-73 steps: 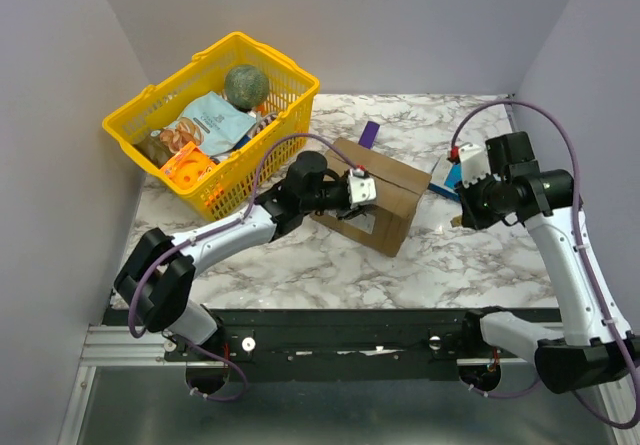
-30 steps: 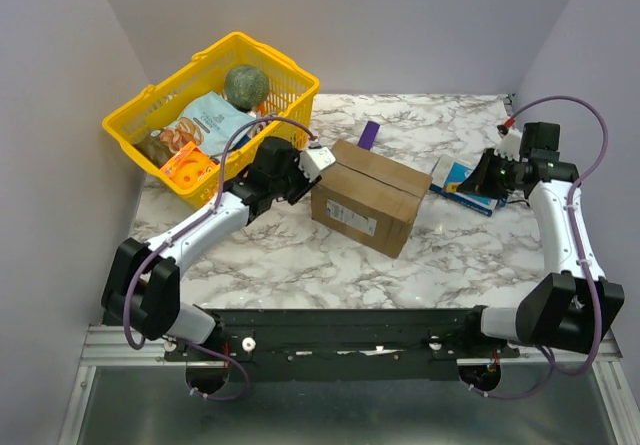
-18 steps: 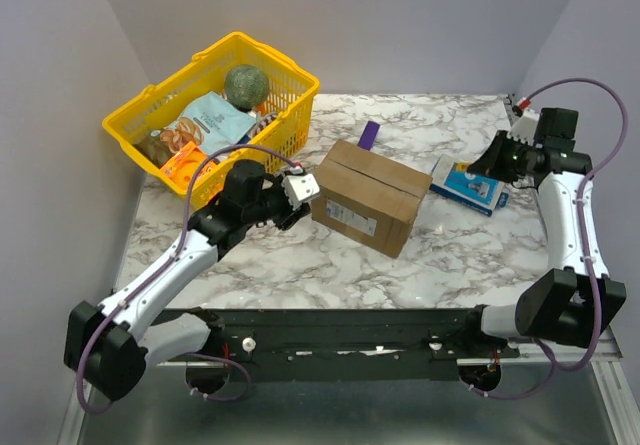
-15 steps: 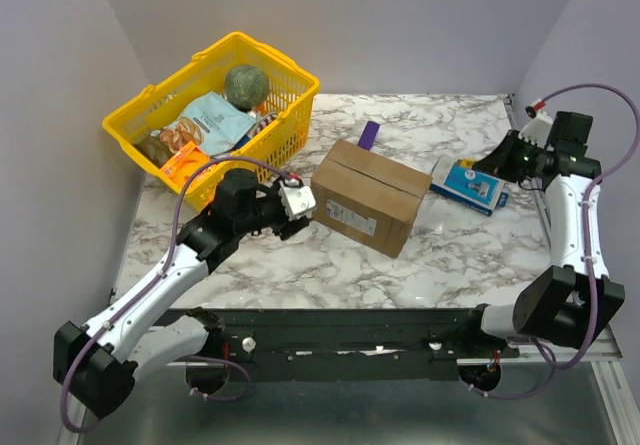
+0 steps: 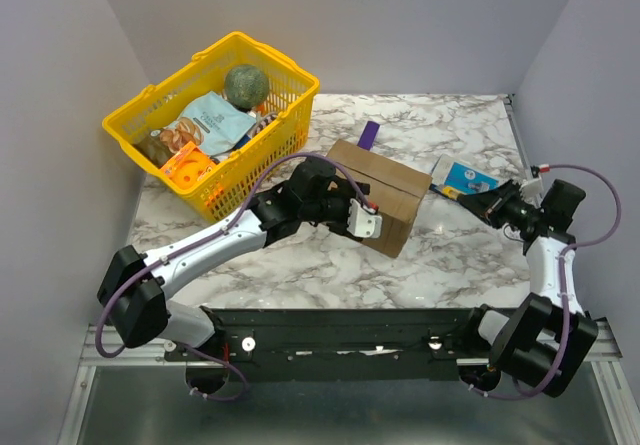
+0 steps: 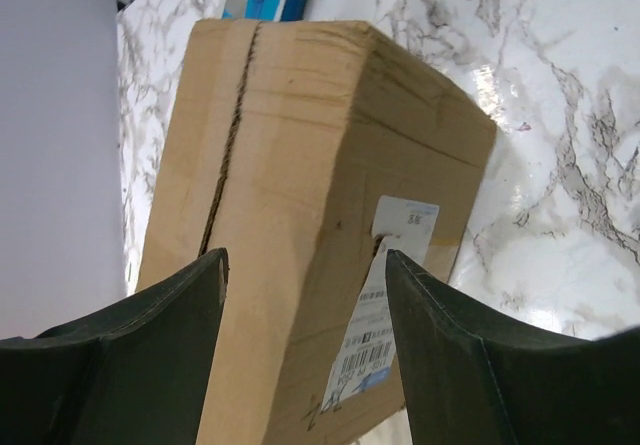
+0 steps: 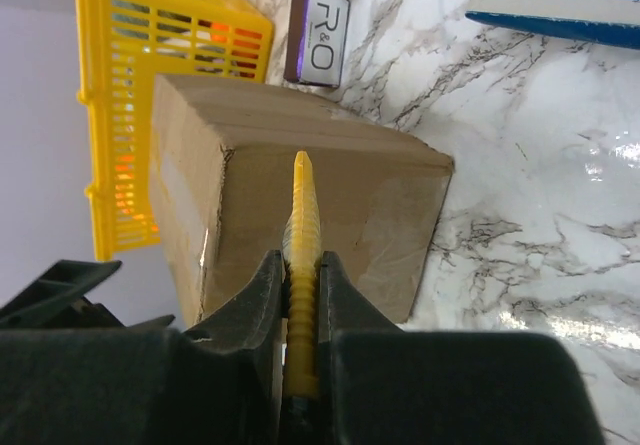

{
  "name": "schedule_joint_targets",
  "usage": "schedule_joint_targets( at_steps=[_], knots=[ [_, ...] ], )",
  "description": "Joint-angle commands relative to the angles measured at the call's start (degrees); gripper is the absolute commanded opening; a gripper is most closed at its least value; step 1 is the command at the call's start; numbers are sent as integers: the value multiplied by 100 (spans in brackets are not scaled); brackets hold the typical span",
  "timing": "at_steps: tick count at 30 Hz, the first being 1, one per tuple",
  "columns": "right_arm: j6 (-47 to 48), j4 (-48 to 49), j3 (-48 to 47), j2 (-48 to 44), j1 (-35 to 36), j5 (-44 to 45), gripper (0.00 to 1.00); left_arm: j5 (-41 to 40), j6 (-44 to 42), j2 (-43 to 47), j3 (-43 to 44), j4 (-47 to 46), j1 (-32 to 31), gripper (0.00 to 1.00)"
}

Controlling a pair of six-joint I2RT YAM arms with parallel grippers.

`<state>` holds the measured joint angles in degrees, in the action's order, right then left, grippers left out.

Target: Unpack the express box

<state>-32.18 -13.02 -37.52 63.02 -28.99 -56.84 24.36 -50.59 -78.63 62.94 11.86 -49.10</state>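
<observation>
The express box [image 5: 385, 187] is a brown carton lying shut in the middle of the marble table, its taped seam on top and a small label on its near face. My left gripper [image 5: 364, 221] is open at that near face. In the left wrist view the box [image 6: 300, 125] and its label [image 6: 385, 315] lie just beyond the spread gripper [image 6: 306, 257]. My right gripper [image 5: 486, 205] is right of the box, shut on a slim yellow ridged blade [image 7: 302, 215]. In the right wrist view the blade points at the box's end face [image 7: 340, 190].
A yellow basket [image 5: 132, 141] with groceries stands at the back left and shows in the right wrist view [image 7: 100, 115]. A slim purple box [image 5: 369, 134] lies behind the carton. A blue and white box [image 5: 468, 177] lies at the right, just behind my right gripper.
My left gripper has swung from the box's left side round to its near face. My right arm has come down from the back right towards the box's right end.
</observation>
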Motion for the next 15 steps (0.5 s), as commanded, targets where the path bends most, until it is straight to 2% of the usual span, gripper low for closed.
schedule_joint_targets(
  at_steps=[1, 4, 9, 12, 13, 15],
  knots=[
    [-675, 845, 552, -413, -335, -529, 0, 420, -855, -240, 166, -7, -117, 72],
    [-649, 809, 877, -580, -405, -697, 0, 500, -1032, -381, -27, -462, -187, 72],
    [-640, 932, 1036, -529, -747, -881, 0, 105, -1147, -495, -264, -1281, -328, 72],
    [-1349, 2019, 1237, -266, -889, -1434, 1, 104, -1181, -557, -317, -1660, -328, 71],
    [-1804, 2710, 1342, -73, -889, -1574, 0, 139, -1190, -583, -352, -1765, -328, 71],
    [-2168, 3215, 1396, 95, -889, -1769, 0, 183, -1190, -645, -396, -1871, -328, 71]
  ],
)
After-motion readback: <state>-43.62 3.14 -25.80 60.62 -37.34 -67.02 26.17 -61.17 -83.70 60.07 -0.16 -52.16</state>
